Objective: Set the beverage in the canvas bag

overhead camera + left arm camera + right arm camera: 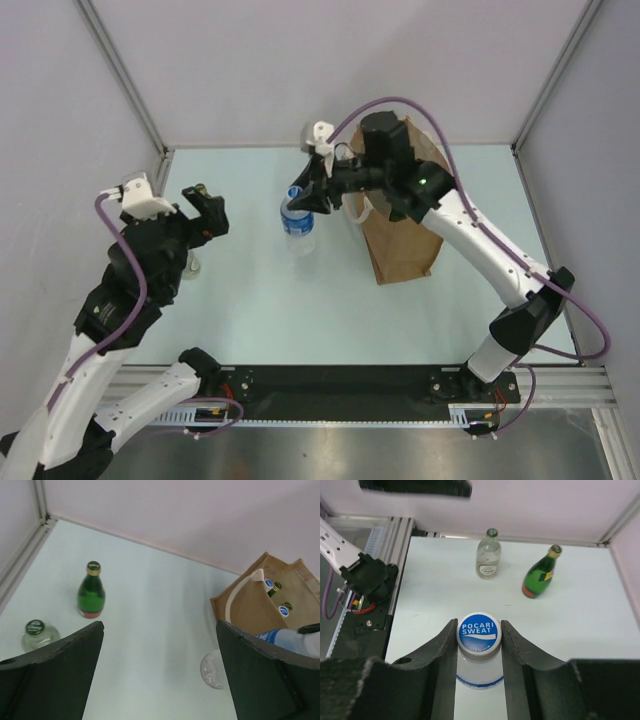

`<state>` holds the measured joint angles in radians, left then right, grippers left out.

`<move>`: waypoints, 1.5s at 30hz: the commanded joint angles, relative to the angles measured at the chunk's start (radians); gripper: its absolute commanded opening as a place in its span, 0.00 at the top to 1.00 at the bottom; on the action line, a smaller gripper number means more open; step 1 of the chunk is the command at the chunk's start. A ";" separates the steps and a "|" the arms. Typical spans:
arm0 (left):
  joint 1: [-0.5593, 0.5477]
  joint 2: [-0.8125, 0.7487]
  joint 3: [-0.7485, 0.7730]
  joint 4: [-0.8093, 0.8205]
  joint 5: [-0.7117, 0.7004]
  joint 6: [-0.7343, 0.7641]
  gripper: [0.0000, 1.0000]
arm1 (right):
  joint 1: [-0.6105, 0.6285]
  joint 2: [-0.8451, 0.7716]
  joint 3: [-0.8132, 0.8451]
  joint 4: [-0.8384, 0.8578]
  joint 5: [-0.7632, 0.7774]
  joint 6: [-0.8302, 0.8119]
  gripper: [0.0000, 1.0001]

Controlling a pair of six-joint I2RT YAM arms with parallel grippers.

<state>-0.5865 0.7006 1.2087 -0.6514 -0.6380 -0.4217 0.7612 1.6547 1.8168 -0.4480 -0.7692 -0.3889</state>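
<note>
The beverage bottle [298, 230] is clamped at its blue cap by the right gripper [478, 632]. The canvas bag [405, 250] is seen just beside it at 3 o'clock. At 9 o'clock, the left gripper [160, 630] is held apart, empty.

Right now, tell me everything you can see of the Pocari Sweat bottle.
The Pocari Sweat bottle is clear plastic with a blue label band and a blue-and-white cap printed with the brand. It is held roughly upright beside the canvas bag, on its left in the top view, outside it. The right gripper is shut on it, one finger either side of the cap. Whether its base touches the table cannot be told.
</note>
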 commanded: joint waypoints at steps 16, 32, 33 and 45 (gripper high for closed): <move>0.040 0.324 -0.084 0.386 0.665 -0.298 0.00 | -0.479 -0.196 0.233 0.052 0.007 0.168 1.00; -0.009 0.770 0.189 0.441 0.983 -0.468 0.00 | -0.663 -0.374 -0.002 -0.116 -0.093 0.042 1.00; -0.018 0.784 0.204 0.426 0.985 -0.462 0.00 | -0.663 -0.383 -0.022 -0.136 -0.105 0.021 1.00; -0.085 0.996 0.413 0.158 1.044 -0.302 0.12 | -0.668 -0.558 -0.227 -0.383 -0.074 -0.203 1.00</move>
<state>-0.6514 1.6398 1.5539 -0.3954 0.3492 -0.7982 0.0975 1.1671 1.6238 -0.8478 -0.8265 -0.5255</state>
